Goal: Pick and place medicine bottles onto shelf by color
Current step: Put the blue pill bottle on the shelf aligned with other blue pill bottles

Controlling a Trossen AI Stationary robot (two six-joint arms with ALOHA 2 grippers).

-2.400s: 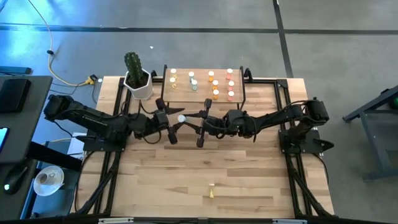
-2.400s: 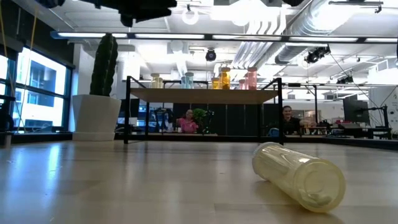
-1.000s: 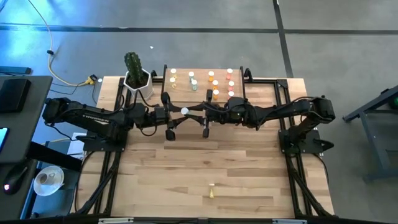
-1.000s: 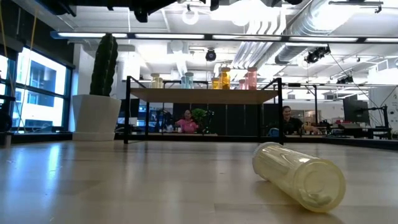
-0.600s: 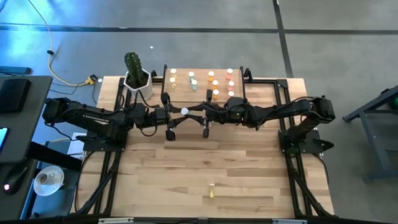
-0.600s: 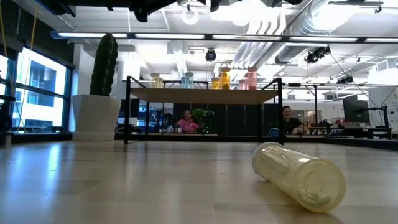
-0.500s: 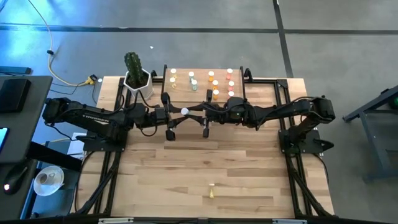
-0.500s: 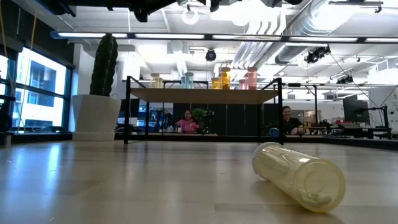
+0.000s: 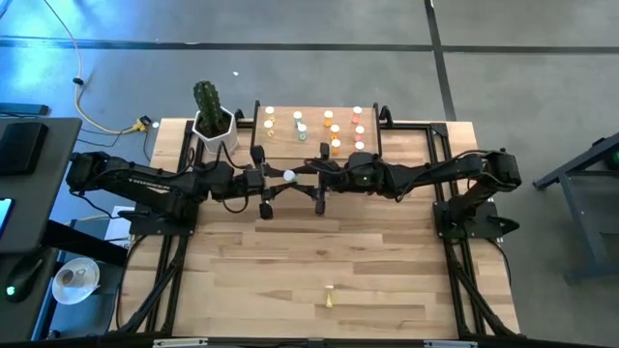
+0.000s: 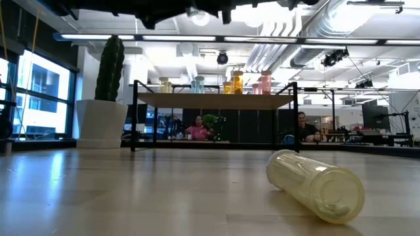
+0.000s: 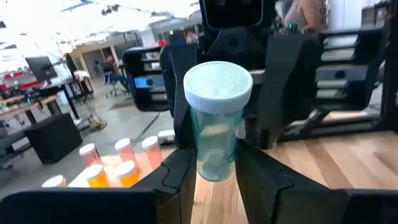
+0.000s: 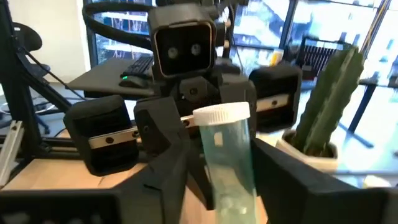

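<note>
Grippers meet in the air over the middle of the table, just on the near side of the shelf (image 9: 314,147). We see the left gripper (image 11: 214,167) clamped tight on the lower body of a green bottle (image 11: 216,118), white cap pointing away from the table. We see the right gripper (image 12: 224,158) spread around the same bottle, its fingers (image 12: 171,165) standing slightly clear of it on either side. Other medicine bottles (image 9: 334,128) stand in rows on the shelf. One yellow bottle (image 10: 315,185) lies on its side on the near part of the table (image 9: 387,271), well apart from both arms.
</note>
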